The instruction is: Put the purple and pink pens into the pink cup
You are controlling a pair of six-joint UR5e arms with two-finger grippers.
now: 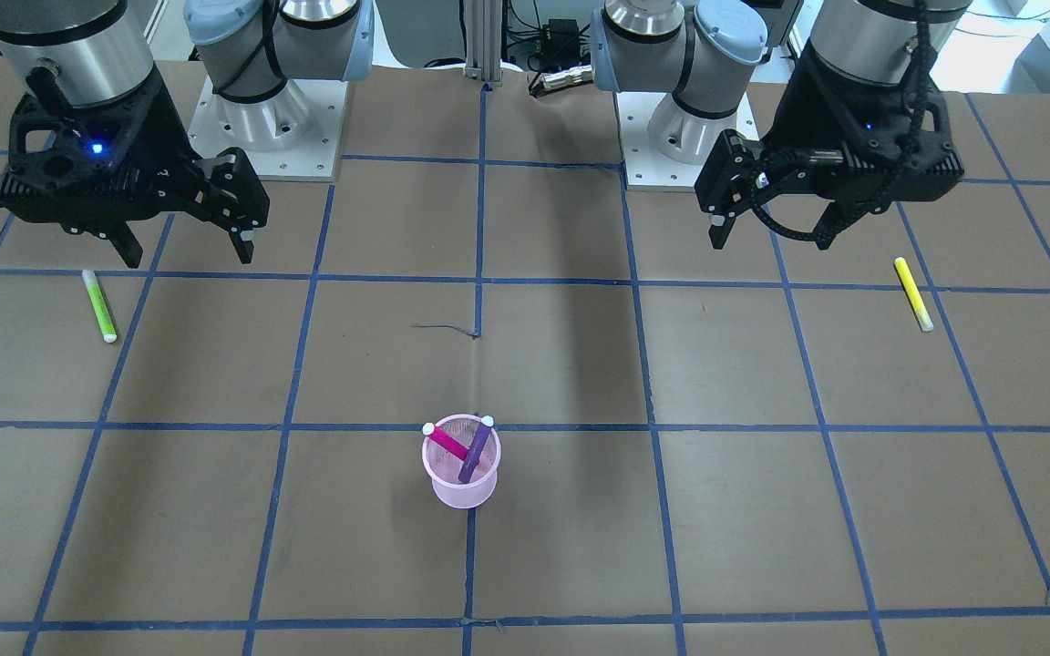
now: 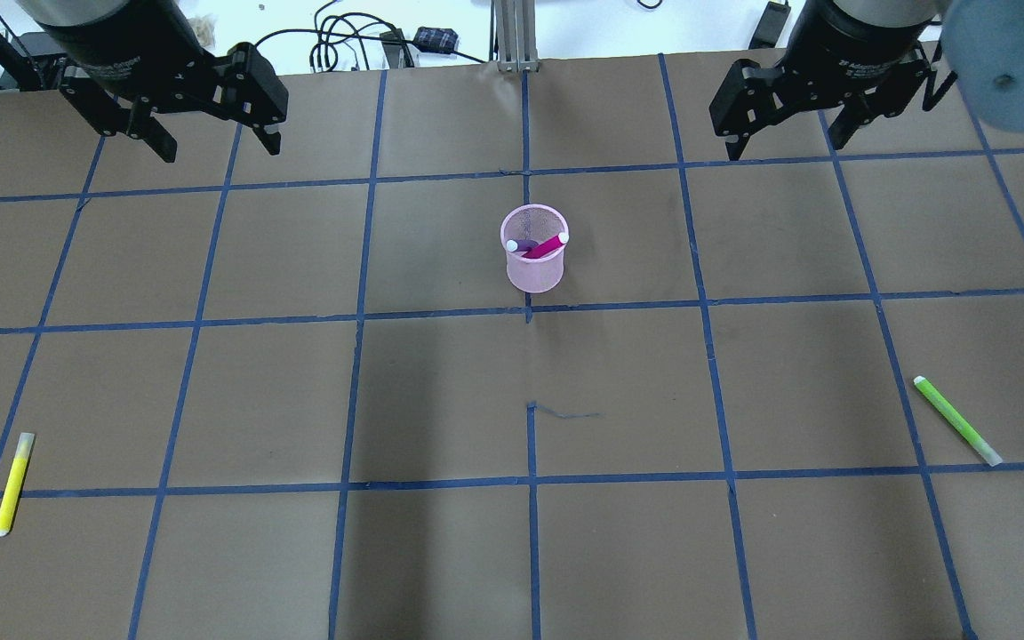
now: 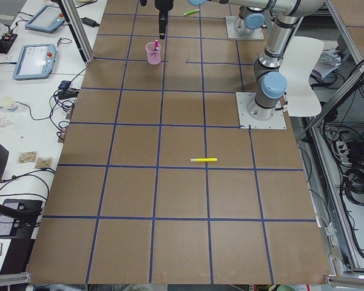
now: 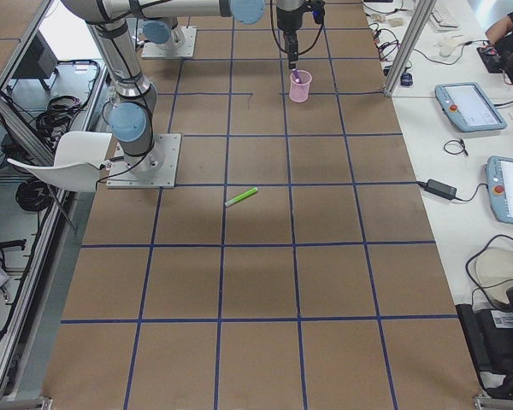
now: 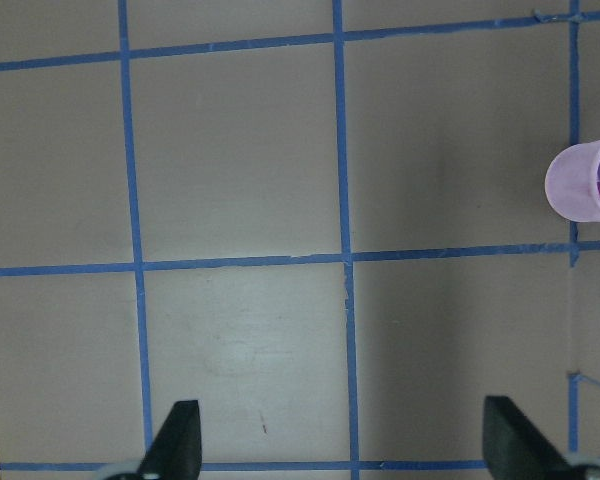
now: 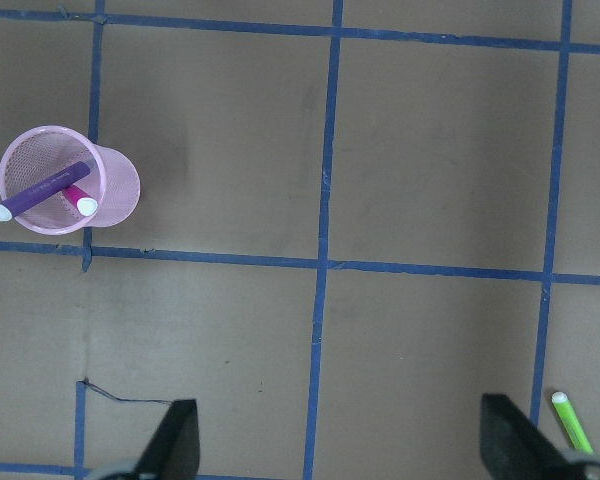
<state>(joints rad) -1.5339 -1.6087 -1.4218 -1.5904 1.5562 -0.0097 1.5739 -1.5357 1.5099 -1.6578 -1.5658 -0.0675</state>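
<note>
The pink mesh cup (image 1: 461,492) stands upright mid-table, also in the overhead view (image 2: 534,276). The pink pen (image 1: 447,445) and the purple pen (image 1: 475,451) both lean inside it, crossed, with their white caps at the rim. The right wrist view shows the cup (image 6: 120,185) with the purple pen (image 6: 40,190) over the pink pen (image 6: 78,198). My left gripper (image 2: 219,147) and my right gripper (image 2: 783,144) hang open and empty, high above the table, well away from the cup on either side. The left wrist view shows the cup (image 5: 575,190) at its right edge.
A yellow pen (image 2: 12,484) lies flat on my left side. A green pen (image 2: 956,420) lies flat on my right side. Blue tape lines grid the brown table (image 2: 441,391). The arm bases (image 1: 270,137) stand at the near edge.
</note>
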